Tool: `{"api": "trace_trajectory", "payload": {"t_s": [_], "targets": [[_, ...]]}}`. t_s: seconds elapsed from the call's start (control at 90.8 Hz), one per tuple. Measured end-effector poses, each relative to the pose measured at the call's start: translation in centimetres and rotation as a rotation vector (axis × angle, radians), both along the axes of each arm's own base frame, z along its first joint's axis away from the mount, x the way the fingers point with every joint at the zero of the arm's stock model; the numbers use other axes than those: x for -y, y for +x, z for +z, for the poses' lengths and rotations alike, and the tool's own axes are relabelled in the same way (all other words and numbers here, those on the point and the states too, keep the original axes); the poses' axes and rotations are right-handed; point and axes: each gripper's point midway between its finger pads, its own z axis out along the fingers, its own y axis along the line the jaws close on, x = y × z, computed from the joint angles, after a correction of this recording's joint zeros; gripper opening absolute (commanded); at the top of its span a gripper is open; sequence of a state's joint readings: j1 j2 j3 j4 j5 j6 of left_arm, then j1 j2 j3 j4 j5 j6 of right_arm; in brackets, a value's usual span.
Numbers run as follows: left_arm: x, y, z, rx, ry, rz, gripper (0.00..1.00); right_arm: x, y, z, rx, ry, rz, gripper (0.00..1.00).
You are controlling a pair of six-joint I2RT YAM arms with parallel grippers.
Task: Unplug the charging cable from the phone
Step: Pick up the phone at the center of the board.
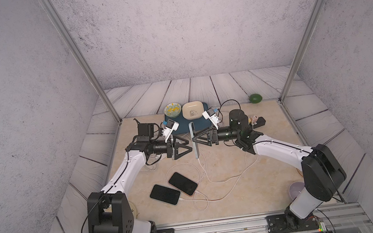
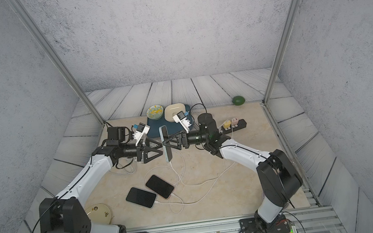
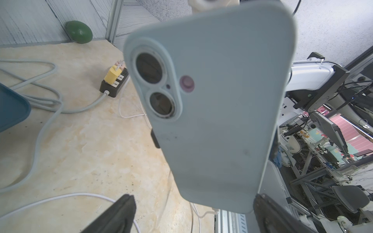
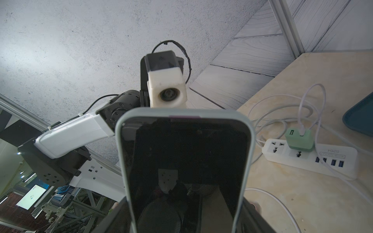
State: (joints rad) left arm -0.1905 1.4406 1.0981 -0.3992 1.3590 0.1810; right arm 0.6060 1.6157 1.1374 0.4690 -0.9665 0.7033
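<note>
Now right gripper (image 1: 194,140) clamps stiff, slick phone (image 1: 195,151); left gripper (image 1: 189,146), agape, should pinch rigid plug (image 1: 200,160), not limp cable (image 1: 202,167).

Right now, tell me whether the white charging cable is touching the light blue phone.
Touching. In a top view the white charging cable plugs straight into the near end of the light blue phone, with no gap.

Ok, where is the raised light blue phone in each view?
In a top view: light blue phone edge-on, at centre.
In a top view: edge-on, just left of centre.
Left wrist: its back fills the middle.
Right wrist: its dark screen fills the middle foreground.
Shared landmark: dark blue tray.
</note>
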Motion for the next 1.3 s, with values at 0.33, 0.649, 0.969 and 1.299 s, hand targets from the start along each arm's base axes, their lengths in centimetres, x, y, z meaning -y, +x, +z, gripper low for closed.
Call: {"api": "trace_trajectory", "payload": {"t_s": [0.33, 0.649, 0.969, 1.299], "targets": [[0.8, -2.1, 1.3, 0.037, -0.026, -0.094, 0.98, -0.8, -0.3, 0.7, 0.026, 0.023, 0.023, 0.55], [1.2, -1.4, 1.4, 0.028, -0.013, -0.073, 0.98, -1.6, -1.1, 1.5, 0.05, 0.056, 0.045, 0.54], [1.4, -1.7, 1.5, 0.027, -0.021, -0.087, 0.89, -2.0, -0.8, 1.5, 0.052, 0.082, 0.049, 0.54], [1.3, -2.0, 1.3, 0.006, -0.019, -0.091, 0.58, -2.1, -0.9, 1.6, 0.068, 0.085, 0.054, 0.54]]}}
